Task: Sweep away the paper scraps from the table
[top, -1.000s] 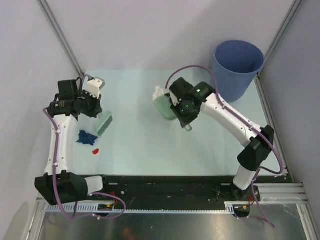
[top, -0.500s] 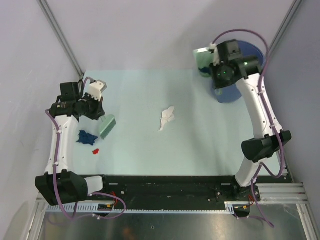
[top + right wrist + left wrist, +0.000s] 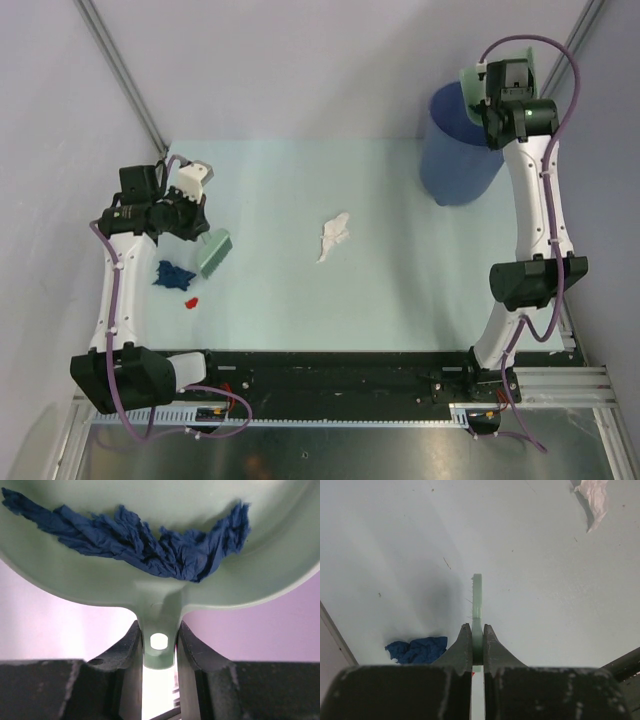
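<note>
My left gripper (image 3: 192, 222) is shut on the pale green hand brush (image 3: 213, 251), seen edge-on in the left wrist view (image 3: 477, 600) between my fingers (image 3: 477, 636). A dark blue scrap (image 3: 172, 274) and a small red scrap (image 3: 191, 300) lie on the table (image 3: 300, 180) beside the brush; the blue one also shows in the left wrist view (image 3: 417, 649). A white scrap (image 3: 333, 236) lies mid-table and also shows in the left wrist view (image 3: 594, 500). My right gripper (image 3: 497, 98) is shut on the dustpan (image 3: 474, 85) handle, high over the blue bucket (image 3: 455, 165). Dark blue paper (image 3: 145, 542) lies in the dustpan (image 3: 160, 592).
Grey frame posts run up at the back left (image 3: 120, 70) and back right (image 3: 575, 40). The black front rail (image 3: 330, 365) lies along the near edge. Walls close in on both sides.
My right arm has swung the dustpan up from mid-table to above the bucket, and the white scrap now lies uncovered there. My left arm and brush have hardly moved.
</note>
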Robot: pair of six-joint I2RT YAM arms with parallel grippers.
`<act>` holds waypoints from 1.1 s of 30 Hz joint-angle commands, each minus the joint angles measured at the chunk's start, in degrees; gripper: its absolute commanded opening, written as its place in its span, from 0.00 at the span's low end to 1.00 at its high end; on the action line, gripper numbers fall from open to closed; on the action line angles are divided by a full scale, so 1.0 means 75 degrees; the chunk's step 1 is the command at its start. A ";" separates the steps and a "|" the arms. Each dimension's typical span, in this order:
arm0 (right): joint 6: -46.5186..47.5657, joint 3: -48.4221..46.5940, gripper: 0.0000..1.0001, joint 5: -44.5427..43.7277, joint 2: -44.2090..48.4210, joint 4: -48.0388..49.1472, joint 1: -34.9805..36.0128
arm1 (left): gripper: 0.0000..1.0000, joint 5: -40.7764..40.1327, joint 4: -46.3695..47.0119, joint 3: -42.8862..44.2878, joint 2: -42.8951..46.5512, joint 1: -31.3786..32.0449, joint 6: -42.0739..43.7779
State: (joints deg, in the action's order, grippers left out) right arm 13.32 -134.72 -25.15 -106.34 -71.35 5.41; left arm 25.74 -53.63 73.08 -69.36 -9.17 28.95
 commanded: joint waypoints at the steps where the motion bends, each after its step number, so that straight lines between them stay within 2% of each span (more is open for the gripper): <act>1: 0.2519 0.0639 0.00 -0.2746 0.0292 0.2501 0.0099 | 0.00 0.0260 0.0189 0.0076 0.0272 -0.0055 0.0054; 2: 0.3128 0.0990 0.00 -0.3008 0.0374 0.3016 0.0099 | 0.00 0.0248 0.0178 0.0053 0.0295 -0.0055 0.0089; 3: 0.4688 0.2061 0.00 -0.3277 0.0653 0.4437 0.0076 | 0.00 0.0225 0.0177 0.0041 0.0307 -0.0055 0.0112; 5: 0.6290 0.3168 0.00 -0.3981 0.0947 0.6351 0.0041 | 0.00 0.0213 0.0178 0.0018 0.0342 -0.0055 0.0148; 6: 0.7261 0.3776 0.00 -0.4087 0.1088 0.8519 -0.0029 | 0.00 0.0190 0.0177 0.0006 0.0342 -0.0055 0.0136; 7: 0.8825 0.4606 0.00 -0.4123 0.1263 0.9504 -0.0041 | 0.00 0.0224 0.0177 -0.0005 0.0331 -0.0055 0.0148; 8: 0.9723 0.5020 0.00 -0.4101 0.1312 1.0616 -0.0042 | 0.00 0.0213 0.0177 -0.0017 0.0330 -0.0055 0.0148; 9: 1.0439 0.5315 0.00 -0.3996 0.1324 1.2344 -0.0042 | 0.00 0.0236 0.0177 -0.0017 0.0319 -0.0055 0.0136; 10: 1.1908 0.5944 0.00 -0.3566 0.1289 1.3173 -0.0042 | 0.00 0.0236 0.0177 -0.0029 0.0319 -0.0055 0.0159; 11: 1.2619 0.6240 0.00 -0.3318 0.1254 1.4005 -0.0053 | 0.00 0.0225 0.0177 -0.0017 0.0342 -0.0055 0.0160; 12: 1.3206 0.6475 0.00 -0.3072 0.1219 1.5371 -0.0077 | 0.00 0.0225 0.0177 -0.0017 0.0354 -0.0055 0.0160; 13: 1.3699 0.6663 0.00 -0.2605 0.1149 1.5802 -0.0088 | 0.00 0.0213 0.0177 -0.0017 0.0342 -0.0055 0.0171; 20: 1.3938 0.6724 0.00 -0.2424 0.0996 1.6041 -0.0159 | 0.00 0.0096 0.0177 0.0018 0.0459 -0.0055 0.0206; 22: 1.3636 0.6619 0.00 -0.2552 0.0996 1.5890 -0.0229 | 0.00 0.0049 0.0177 -0.0005 0.0506 -0.0055 0.0218; 23: 1.3355 0.6502 0.00 -0.2704 0.0984 1.5517 -0.0275 | 0.00 0.0049 0.0177 -0.0029 0.0518 -0.0055 0.0230; 24: 1.2506 0.6118 0.00 -0.2926 0.0984 1.4226 -0.0369 | 0.00 0.0049 0.0177 -0.0041 0.0506 -0.0055 0.0230; 25: 1.2230 0.6091 0.00 -0.3091 0.1019 1.3923 -0.0393 | 0.00 0.0072 0.0189 -0.0041 0.0483 -0.0055 0.0218; 27: 1.2169 0.6371 0.00 -0.2906 0.1263 1.4525 -0.0323 | 0.00 0.0119 0.0177 -0.0029 0.0471 -0.0055 0.0183; 28: 1.1612 0.6303 0.00 -0.2859 0.1323 1.4355 -0.0300 | 0.00 0.0142 0.0177 -0.0029 0.0459 -0.0055 0.0171; 29: 1.0771 0.6012 0.00 -0.2823 0.1417 1.3692 -0.0299 | 0.00 0.0154 0.0177 -0.0006 0.0448 -0.0055 0.0171; 30: 0.9846 0.5591 0.00 -0.2753 0.1487 1.1168 -0.0323 | 0.00 0.0166 0.0166 0.0018 0.0448 -0.0043 0.0183; 31: 0.8596 0.5065 0.00 -0.2509 0.1534 1.0539 -0.0381 | 0.00 0.0166 0.0177 0.0018 0.0436 -0.0043 0.0171; 32: 0.8641 0.5176 0.00 -0.2576 0.1546 1.0591 -0.0381 | 0.00 0.0166 0.0177 0.0041 0.0401 -0.0055 0.0160; 33: 0.8897 0.5362 0.00 -0.2670 0.1593 1.1253 -0.0370 | 0.00 0.0166 0.0177 0.0053 0.0401 -0.0043 0.0160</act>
State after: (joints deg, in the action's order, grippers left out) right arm 94.08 -90.13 -45.39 -99.15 21.82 2.72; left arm 25.65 -53.63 72.86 -67.22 -9.17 29.08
